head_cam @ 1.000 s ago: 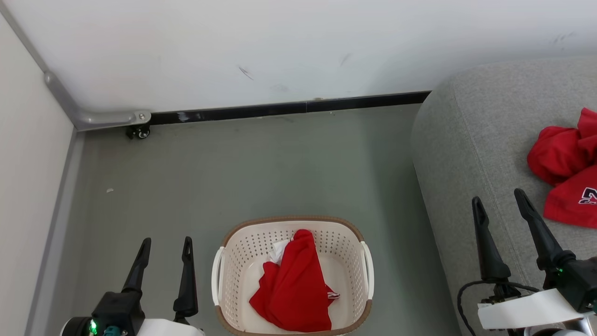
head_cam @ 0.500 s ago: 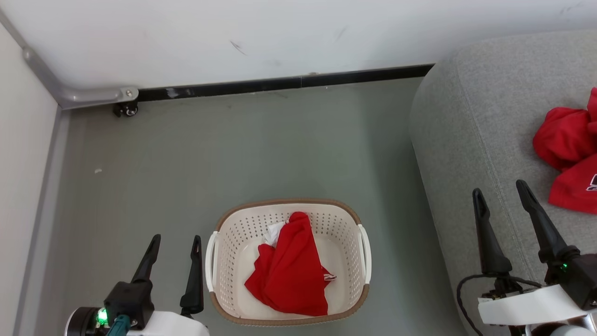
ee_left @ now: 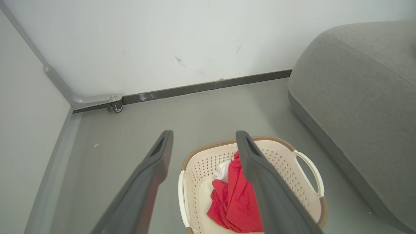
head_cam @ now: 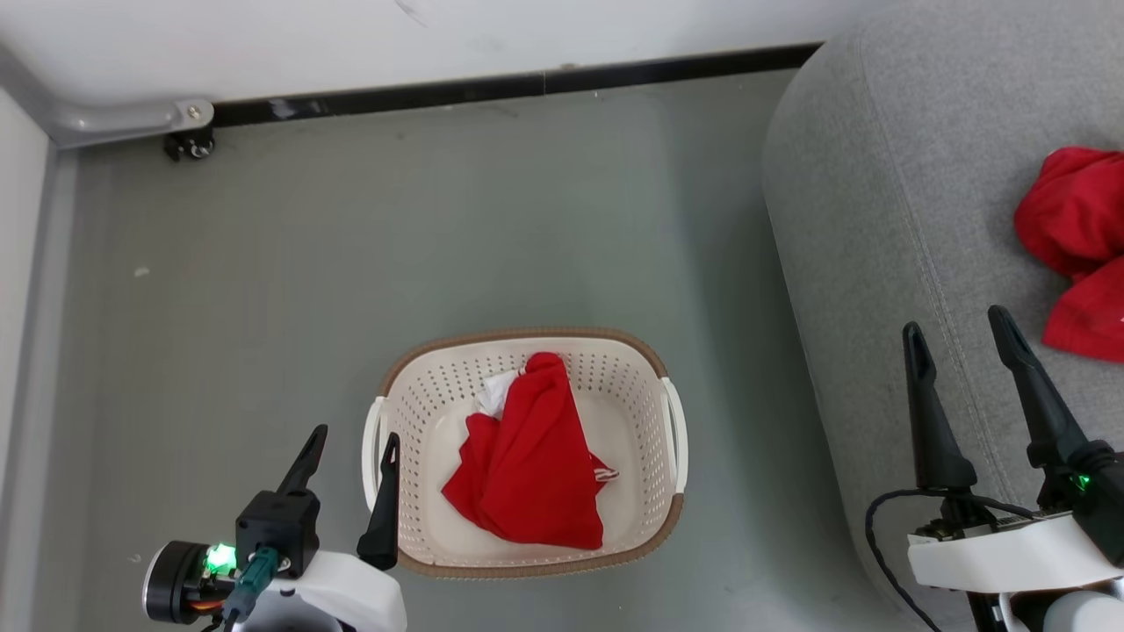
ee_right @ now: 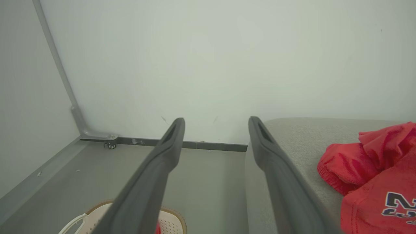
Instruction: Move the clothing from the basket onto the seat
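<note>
Red clothing [head_cam: 527,465], likely light, limp and easiest pinched at its raised fold, lies crumpled inside the basket [head_cam: 527,334]; the left gripper [head_cam: 356,432] hangs spread and empty just left of the basket, the right gripper [head_cam: 954,318] likewise over the seat [head_cam: 878,219] to the basket's right.

My fingers [head_cam: 933,430] are long, dark, tapered; white wrists [head_cam: 1001,557] carry green lights [head_cam: 218,556], the right a looping black cable [head_cam: 866,531].

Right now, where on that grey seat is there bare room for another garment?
The seat is bare from its rounded left edge to the red clothing heaped at its right, the crowded part. The open right tool hovers over the near strip.
</note>
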You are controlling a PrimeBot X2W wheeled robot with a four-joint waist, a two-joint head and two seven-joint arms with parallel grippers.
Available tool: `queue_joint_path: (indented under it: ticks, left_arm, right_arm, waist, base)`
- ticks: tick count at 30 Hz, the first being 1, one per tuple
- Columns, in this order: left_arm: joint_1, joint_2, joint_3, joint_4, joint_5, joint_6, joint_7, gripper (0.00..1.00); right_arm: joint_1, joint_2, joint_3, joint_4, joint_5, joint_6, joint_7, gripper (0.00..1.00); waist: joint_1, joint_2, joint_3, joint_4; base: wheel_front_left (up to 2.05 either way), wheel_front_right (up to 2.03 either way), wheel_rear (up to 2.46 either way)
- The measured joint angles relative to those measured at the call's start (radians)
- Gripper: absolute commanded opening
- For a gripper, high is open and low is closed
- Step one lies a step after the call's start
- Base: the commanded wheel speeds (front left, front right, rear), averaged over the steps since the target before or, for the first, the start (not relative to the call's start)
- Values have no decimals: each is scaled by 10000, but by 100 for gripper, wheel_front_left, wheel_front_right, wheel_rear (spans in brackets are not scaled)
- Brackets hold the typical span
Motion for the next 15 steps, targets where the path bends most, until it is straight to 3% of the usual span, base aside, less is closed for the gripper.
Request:
queue_joint_path:
  ticks: [15]
  left_arm:
    - [-1117,63,-393,1544,322,-293,313,100]
  right_arm:
    - [-495,31,-163,-493,0,0,-192,100]
  waist:
    - [0,0,1244,-452]
  base:
    - [0,0,0]
